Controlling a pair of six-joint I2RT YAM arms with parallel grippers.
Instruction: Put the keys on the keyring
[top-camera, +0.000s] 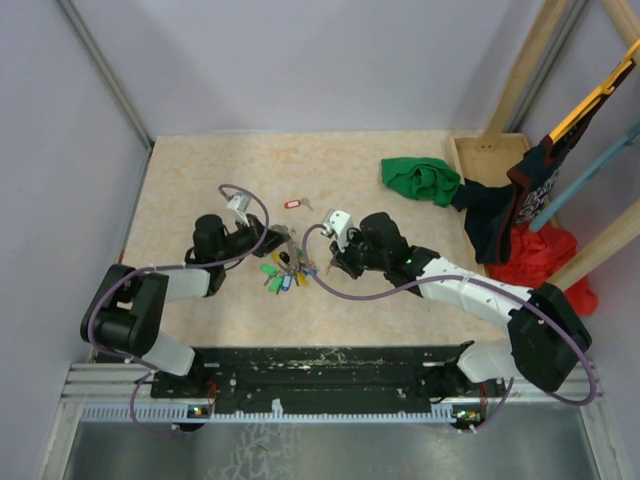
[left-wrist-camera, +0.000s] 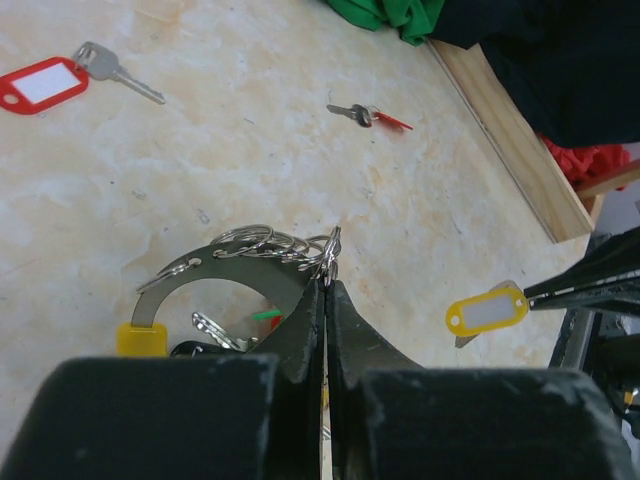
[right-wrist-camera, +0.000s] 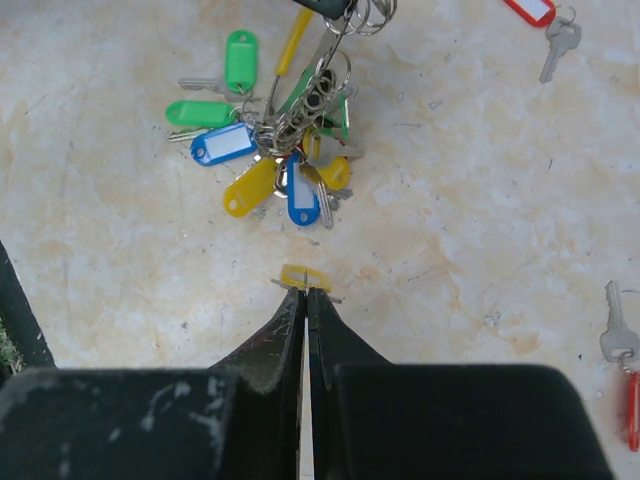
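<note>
Left gripper (left-wrist-camera: 327, 285) is pinched shut on the keyring (left-wrist-camera: 215, 262) at its fingertips. The grey band curves off to the fingers' left, with tags showing beneath them. Right gripper (right-wrist-camera: 305, 295) is clamped shut on a yellow-tagged key (right-wrist-camera: 303, 275) at its tips, the keyring lying just ahead.

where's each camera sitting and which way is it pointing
Top external: above and behind the bases, looking down at the table; left arm and right arm show.
Left wrist: looks along the shut left gripper clamping the keyring, facing the yellow-tagged key.
Right wrist: looks along the shut right gripper pinching the yellow-tagged key, facing the keyring.
Shared: both wrist views show the red-tagged key and the yellow-tagged key.
</note>
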